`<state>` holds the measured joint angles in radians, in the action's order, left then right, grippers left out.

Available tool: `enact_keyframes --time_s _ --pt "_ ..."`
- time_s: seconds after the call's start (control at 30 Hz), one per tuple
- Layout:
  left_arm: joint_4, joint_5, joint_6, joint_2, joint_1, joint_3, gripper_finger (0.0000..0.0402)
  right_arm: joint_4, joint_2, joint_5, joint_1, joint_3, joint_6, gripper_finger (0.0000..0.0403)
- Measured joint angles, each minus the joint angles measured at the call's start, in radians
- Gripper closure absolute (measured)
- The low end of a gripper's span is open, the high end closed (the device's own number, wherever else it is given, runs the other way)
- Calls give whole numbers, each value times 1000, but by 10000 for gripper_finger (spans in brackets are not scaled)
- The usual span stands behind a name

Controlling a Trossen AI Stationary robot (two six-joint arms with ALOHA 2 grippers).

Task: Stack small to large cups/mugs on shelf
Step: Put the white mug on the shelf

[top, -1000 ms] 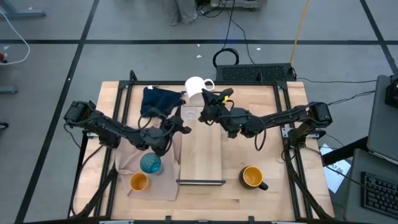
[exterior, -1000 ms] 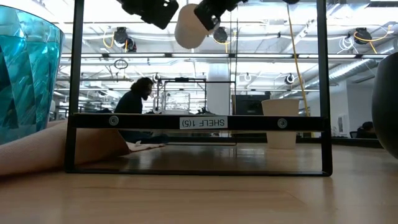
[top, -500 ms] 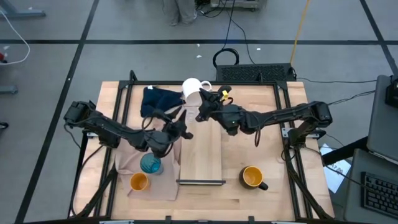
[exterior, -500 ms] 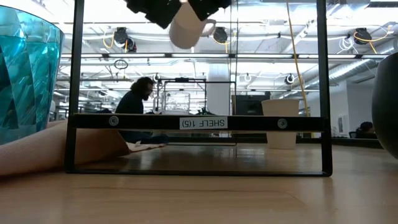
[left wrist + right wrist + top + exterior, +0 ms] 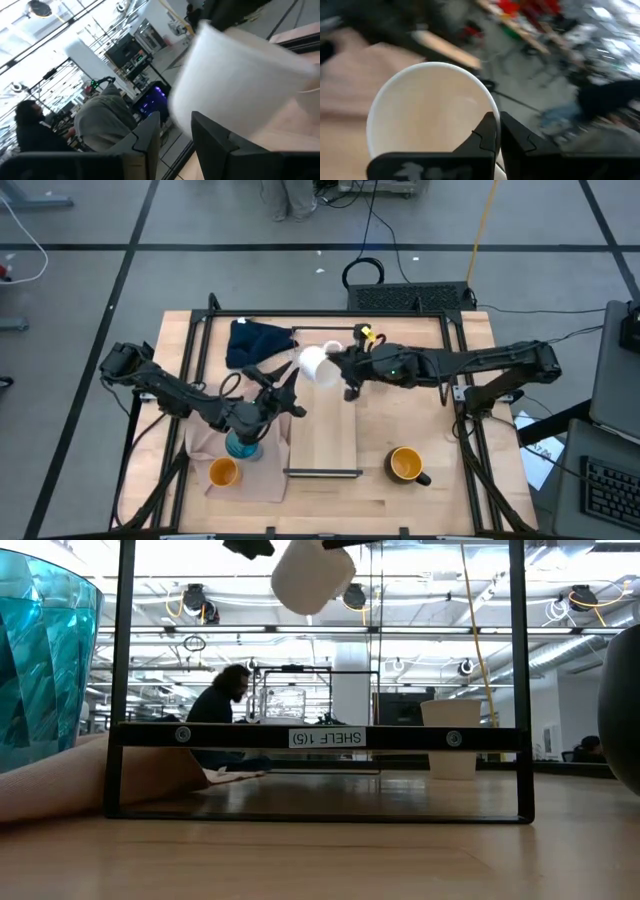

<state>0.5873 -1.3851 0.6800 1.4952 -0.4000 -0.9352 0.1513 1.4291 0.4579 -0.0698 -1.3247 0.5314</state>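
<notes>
My right gripper (image 5: pixel 343 372) is shut on the white mug (image 5: pixel 318 363), held high over the far end of the light-wood shelf (image 5: pixel 323 430). The mug also shows in the low view (image 5: pixel 312 575). My left gripper (image 5: pixel 288 387) is open just left of the mug, which fills the right part of its wrist view (image 5: pixel 240 85). The teal tumbler (image 5: pixel 242 445) and the small orange cup (image 5: pixel 223 472) stand on the beige cloth (image 5: pixel 205 442). The dark-handled orange mug (image 5: pixel 405 465) stands right of the shelf. A beige-grey cup (image 5: pixel 450 735) stands beyond the shelf's frame. I cannot make out the clear glass. My right gripper pinches the white mug's rim (image 5: pixel 494 111), one finger (image 5: pixel 487 134) inside the mouth and one outside. The fingers come level from the table's right. The mug is lifted clear of the shelf and lies tilted on its side, mouth toward the gripper, base toward the table's left.
A dark blue cloth (image 5: pixel 255 340) lies at the far left of the table. The shelf's black end frame (image 5: pixel 320 735) stands at its near end. A black box with cables (image 5: pixel 410 298) sits behind the table. A person (image 5: pixel 222 700) sits far back in the room.
My right gripper has carried the white mug from the table's far edge toward the near edge, over the shelf's far end, and has turned it so its base points left. My left gripper has shifted a little toward the near edge and the shelf.
</notes>
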Motion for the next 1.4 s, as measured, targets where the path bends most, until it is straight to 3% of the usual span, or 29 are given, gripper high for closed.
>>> enact_keyframes --time_s 0.2,0.33,0.57,0.67,0.83,1.07,1.4 --pt "-1 0 3 -5 -56 0 289 218 -29 -173 -4 0 5 403" --pt "-11 -4 -2 -25 -88 0 289 243 -48 -311 3 0 -8 403" --pt "-21 -27 -20 -43 -106 0 289 261 -78 -460 19 0 -40 403" --pt "-31 18 -49 -47 -107 0 289 265 -82 -564 17 0 -21 403" --pt "-133 198 -217 -91 -102 0 289 258 -84 -799 18 0 6 403" --pt "-406 477 -529 -178 -74 0 289 229 -84 -1061 15 0 48 403" --pt "-430 973 -597 -231 28 0 289 223 -63 -1185 2 0 169 403"
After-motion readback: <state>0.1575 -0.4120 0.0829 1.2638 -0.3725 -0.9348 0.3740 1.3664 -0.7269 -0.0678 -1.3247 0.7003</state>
